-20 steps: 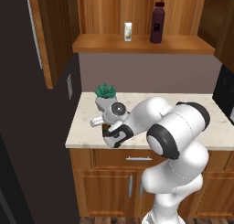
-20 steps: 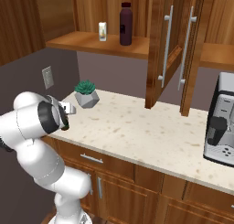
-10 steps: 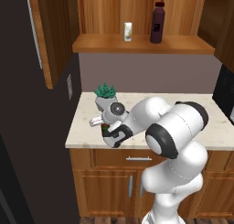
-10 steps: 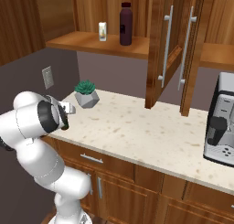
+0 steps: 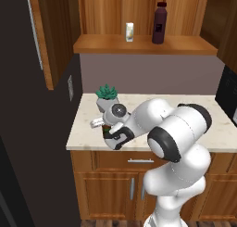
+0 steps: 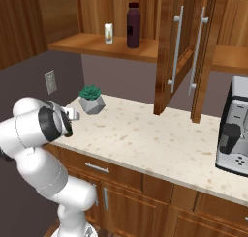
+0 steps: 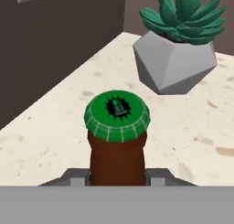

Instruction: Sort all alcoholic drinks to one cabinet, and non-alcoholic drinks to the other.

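One beer bottle (image 7: pixel 117 141) now clamped in the gripper (image 7: pixel 117 176) after narrowing, beside the potted succulent (image 7: pixel 176 45) on the counter (image 7: pixel 192 131); ready for lifting to a cabinet.

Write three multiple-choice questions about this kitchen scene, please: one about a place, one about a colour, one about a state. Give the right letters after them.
1. Where does the wide dark purple bottle with a dark cap stand?
A. On the open wooden cabinet shelf, apart from the small white carton
B. On the speckled stone counter
C. Inside a drawer

2. What colour is the cap of the brown glass beer bottle?
A. Red
B. Green
C. White

3. What is the state of the two-finger gripper?
A. Open above the carton
B. Shut on nothing
C. Shut on the beer bottle's neck

Answers:
1. A: both base views show it on the shelf, to the right of the carton.
2. B: the hand view shows a green cap.
3. C: the fingers sit against both sides of the neck.
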Available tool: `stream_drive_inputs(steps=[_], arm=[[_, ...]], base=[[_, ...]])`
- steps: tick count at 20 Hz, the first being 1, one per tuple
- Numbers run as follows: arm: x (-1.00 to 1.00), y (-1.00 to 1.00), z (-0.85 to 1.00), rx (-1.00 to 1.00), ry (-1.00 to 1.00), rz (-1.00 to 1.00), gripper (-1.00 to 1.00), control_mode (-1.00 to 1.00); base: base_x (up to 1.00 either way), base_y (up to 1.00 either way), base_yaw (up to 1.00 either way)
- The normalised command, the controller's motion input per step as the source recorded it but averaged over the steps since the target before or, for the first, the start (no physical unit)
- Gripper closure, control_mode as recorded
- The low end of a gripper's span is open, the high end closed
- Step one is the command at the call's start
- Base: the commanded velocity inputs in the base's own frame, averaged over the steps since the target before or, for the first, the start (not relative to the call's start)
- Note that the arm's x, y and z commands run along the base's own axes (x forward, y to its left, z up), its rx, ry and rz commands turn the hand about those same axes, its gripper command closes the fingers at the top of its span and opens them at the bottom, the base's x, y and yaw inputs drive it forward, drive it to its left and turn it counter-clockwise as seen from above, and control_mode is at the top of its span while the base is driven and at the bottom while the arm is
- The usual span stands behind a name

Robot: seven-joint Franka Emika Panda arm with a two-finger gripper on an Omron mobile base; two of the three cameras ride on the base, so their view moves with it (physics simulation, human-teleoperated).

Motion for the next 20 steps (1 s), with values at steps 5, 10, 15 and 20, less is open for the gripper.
stream_drive_inputs(steps=[5, 10, 15, 20], arm=[[-0.09, -0.1, 0.34, 0.02, 0.0, 0.0, 1.0, -1.0], [-0.18, -0.22, 0.44, 0.02, 0.0, 0.0, 1.0, -1.0], [-0.21, -0.31, 0.48, 0.02, 0.0, 0.0, 1.0, -1.0], [-0.21, -0.33, 0.52, 0.02, 0.01, 0.0, 1.0, -1.0]], base=[[0.0, 0.0, 0.0], [0.0, 0.0, 0.0], [0.0, 0.0, 0.0], [0.0, 0.0, 0.0]])
